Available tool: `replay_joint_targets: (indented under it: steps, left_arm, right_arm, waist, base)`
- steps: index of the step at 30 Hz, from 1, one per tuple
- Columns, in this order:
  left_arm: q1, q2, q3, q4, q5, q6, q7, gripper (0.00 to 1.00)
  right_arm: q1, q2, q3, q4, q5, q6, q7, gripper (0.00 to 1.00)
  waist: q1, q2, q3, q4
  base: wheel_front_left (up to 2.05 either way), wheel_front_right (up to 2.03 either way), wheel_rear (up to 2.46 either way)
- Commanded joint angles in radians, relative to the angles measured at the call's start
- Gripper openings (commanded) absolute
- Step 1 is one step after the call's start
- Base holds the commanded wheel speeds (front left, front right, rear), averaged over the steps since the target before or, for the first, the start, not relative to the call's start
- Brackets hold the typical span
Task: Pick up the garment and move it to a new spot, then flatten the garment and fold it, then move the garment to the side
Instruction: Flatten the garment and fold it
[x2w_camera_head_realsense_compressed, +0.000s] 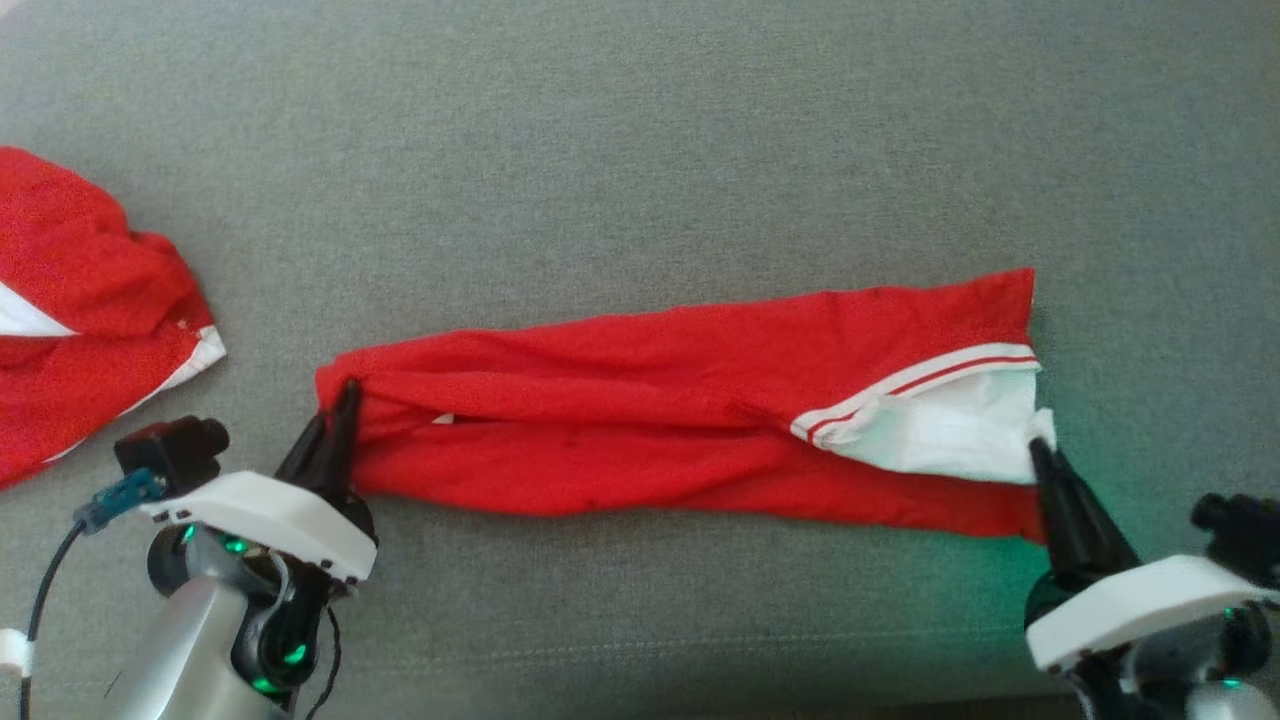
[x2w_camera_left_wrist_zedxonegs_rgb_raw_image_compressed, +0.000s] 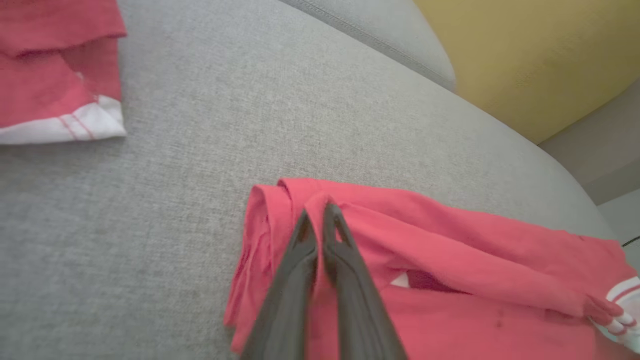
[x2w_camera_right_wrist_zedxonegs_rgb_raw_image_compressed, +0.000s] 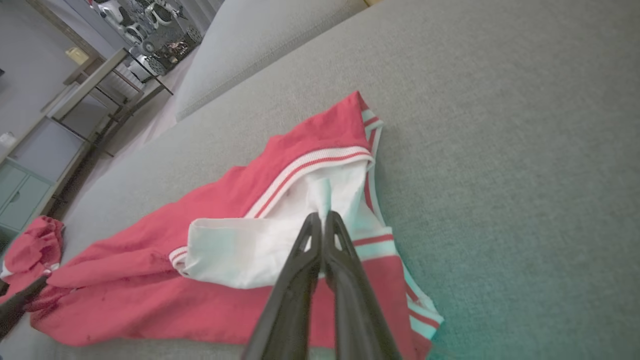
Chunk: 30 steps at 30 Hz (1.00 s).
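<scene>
**Left gripper** (x2w_camera_head_realsense_compressed: 346, 395): near left. Two long dark fingers (x2w_camera_left_wrist_zedxonegs_rgb_raw_image_compressed: 350, 285) pressed together and pointing far and slightly right. The tips pinch a fold at the left end of the garment (x2w_camera_head_realsense_compressed: 650, 420).

**Left wrist shell** (x2w_camera_head_realsense_compressed: 265, 520): white and tilted, with green lights glowing beneath. A dark camera block (x2w_camera_head_realsense_compressed: 172, 450) sits on its left, with a blue plug (x2w_camera_head_realsense_compressed: 115, 497) and a black cable. The silver forearm (x2w_camera_head_realsense_compressed: 190, 640) runs off the near edge.

**Right gripper** (x2w_camera_head_realsense_compressed: 1040, 455): near right. Its fingers (x2w_camera_right_wrist_zedxonegs_rgb_raw_image_compressed: 295, 285) are closed tip to tip and point far and slightly left, nipping the garment's right end.

**Right wrist shell** (x2w_camera_head_realsense_compressed: 1130, 600): white, with a dark camera (x2w_camera_head_realsense_compressed: 1235, 520) on its right and a green light below.
</scene>
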Motion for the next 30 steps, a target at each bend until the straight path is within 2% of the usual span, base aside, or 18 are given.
replay_joint_targets:
  steps: [1, 9, 10, 17, 23, 30]
  left_arm:
    - [-0.022, 0.035, 0.037, -0.022, 0.007, 0.013, -0.008, 1.0]
    - [0.01, 0.029, 0.038, -0.044, 0.115, 0.115, -0.109, 1.0]
    - [0.01, 0.029, 0.038, -0.044, 0.115, 0.115, -0.109, 1.0]
    - [0.071, 0.02, 0.097, -0.185, 0.241, 0.205, -0.138, 1.0]
    - [0.153, 0.017, 0.124, -0.314, 0.345, 0.228, -0.138, 1.0]
    - [0.227, 0.028, 0.107, -0.37, 0.389, 0.242, -0.138, 1.0]
  right_arm:
    - [-0.035, -0.008, 0.032, -0.005, -0.03, -0.001, -0.03, 1.0]
    - [-0.088, -0.008, 0.029, 0.056, -0.169, -0.001, -0.177, 1.0]
    - [-0.088, -0.008, 0.029, 0.056, -0.169, -0.001, -0.177, 1.0]
    - [-0.115, -0.007, 0.009, 0.017, -0.314, -0.001, -0.238, 1.0]
    - [-0.101, -0.007, 0.013, -0.009, -0.379, -0.001, -0.231, 1.0]
    - [-0.059, -0.007, 0.018, -0.03, -0.405, -0.001, -0.206, 1.0]
  waist:
    - [0.0001, 0.0, -0.001, -0.002]
    - [0.0001, 0.0, -0.026, 0.002]
    - [0.0001, 0.0, -0.026, 0.002]
    - [0.0001, 0.0, -0.066, 0.017]
    - [0.0001, 0.0, -0.113, 0.038]
    - [0.0001, 0.0, -0.156, 0.049]
  base:
    - [0.0, 0.0, 0.0]
    - [0.0, 0.0, 0.0]
    - [0.0, 0.0, 0.0]
    - [0.0, 0.0, 0.0]
    - [0.0, 0.0, 0.0]
    - [0.0, 0.0, 0.0]
